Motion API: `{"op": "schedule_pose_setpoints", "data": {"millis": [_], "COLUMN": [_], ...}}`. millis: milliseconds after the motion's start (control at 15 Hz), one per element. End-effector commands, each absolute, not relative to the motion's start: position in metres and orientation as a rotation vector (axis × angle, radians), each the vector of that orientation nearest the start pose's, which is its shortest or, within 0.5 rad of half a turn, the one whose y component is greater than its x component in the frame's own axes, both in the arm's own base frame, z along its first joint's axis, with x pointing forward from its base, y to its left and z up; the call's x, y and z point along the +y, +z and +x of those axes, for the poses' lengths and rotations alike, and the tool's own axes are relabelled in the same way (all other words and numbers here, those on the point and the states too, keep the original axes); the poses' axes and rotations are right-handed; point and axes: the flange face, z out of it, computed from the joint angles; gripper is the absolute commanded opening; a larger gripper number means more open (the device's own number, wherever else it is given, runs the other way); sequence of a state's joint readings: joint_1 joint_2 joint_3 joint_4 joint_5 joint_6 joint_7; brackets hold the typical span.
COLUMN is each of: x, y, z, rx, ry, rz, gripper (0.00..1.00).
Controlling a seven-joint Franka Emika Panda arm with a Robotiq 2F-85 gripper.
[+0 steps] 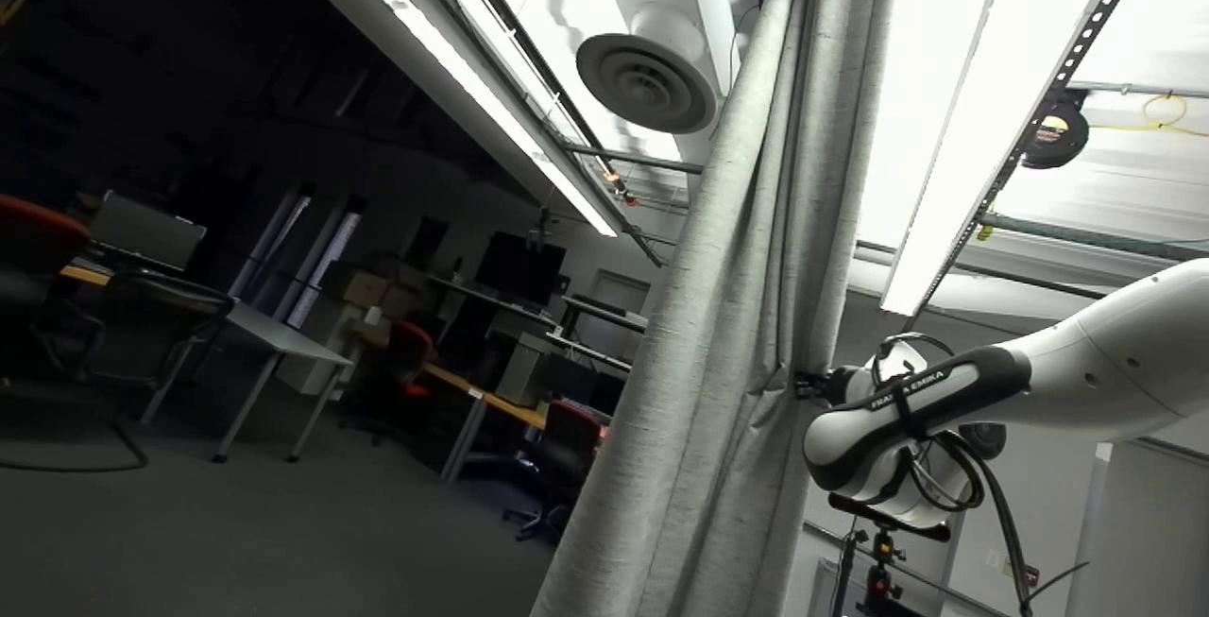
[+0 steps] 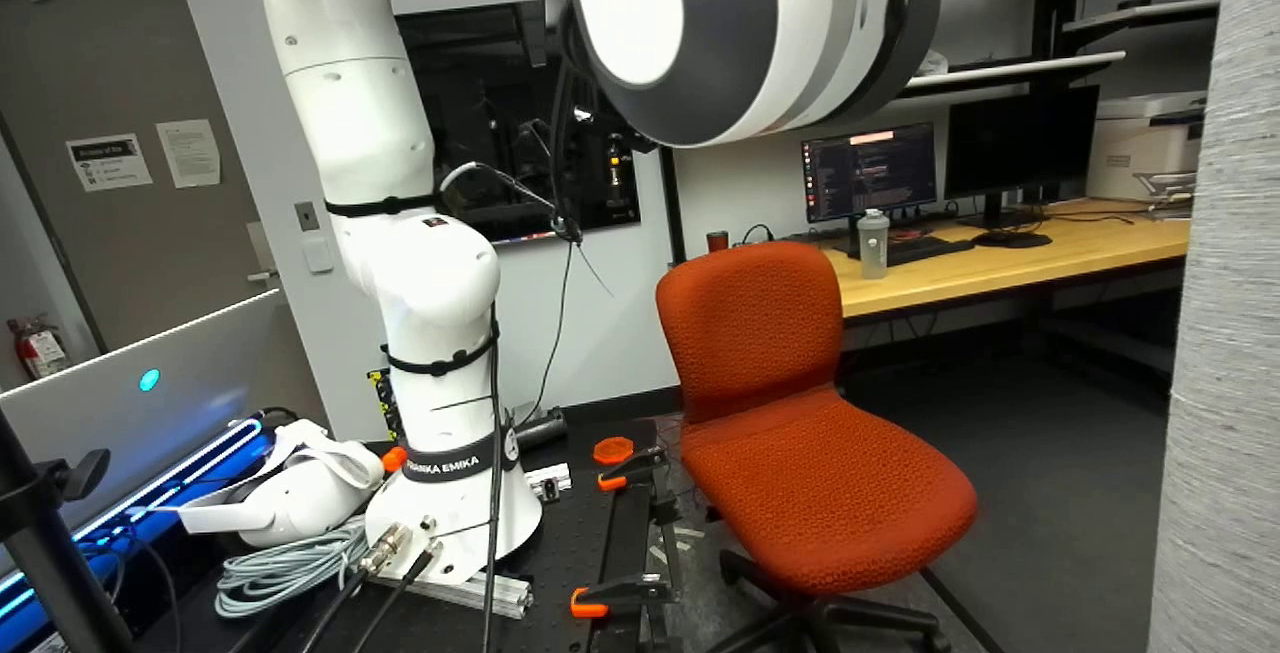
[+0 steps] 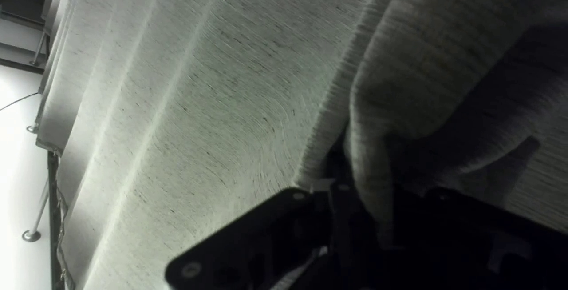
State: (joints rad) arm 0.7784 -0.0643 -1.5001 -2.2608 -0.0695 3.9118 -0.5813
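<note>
End effector (image 1: pixel 803 385) clamped closed on a pinched fold of gray curtain (image 1: pixel 727 315); cloth bunches in its grip, creases just beside it, long folds run above and below it.

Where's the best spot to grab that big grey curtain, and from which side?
Probably by one narrow fold, from the side of the robot arm: the curtain hangs in long folds, and one stands out there, thin enough to pinch. The hand is closed on it.
</note>
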Motion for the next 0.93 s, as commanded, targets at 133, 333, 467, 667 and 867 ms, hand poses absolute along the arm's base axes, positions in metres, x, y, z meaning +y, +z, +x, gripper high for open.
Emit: {"op": "schedule_pose_setpoints", "data": {"millis": [133,333,467,667,867], "x": [-0.326,-0.312,-0.303,-0.282,-0.264], "y": [0.555,0.550,0.545,0.538,0.533], "z": [0.414,0.432,0.446,0.471,0.493], "rx": [-0.191,-0.276,-0.329,-0.392,-0.447], "ry": [1.529,1.547,1.558,1.592,1.618], "rz": [1.703,1.712,1.720,1.739,1.749], "gripper": [0.01,0.01,0.01,0.01,0.01]}}
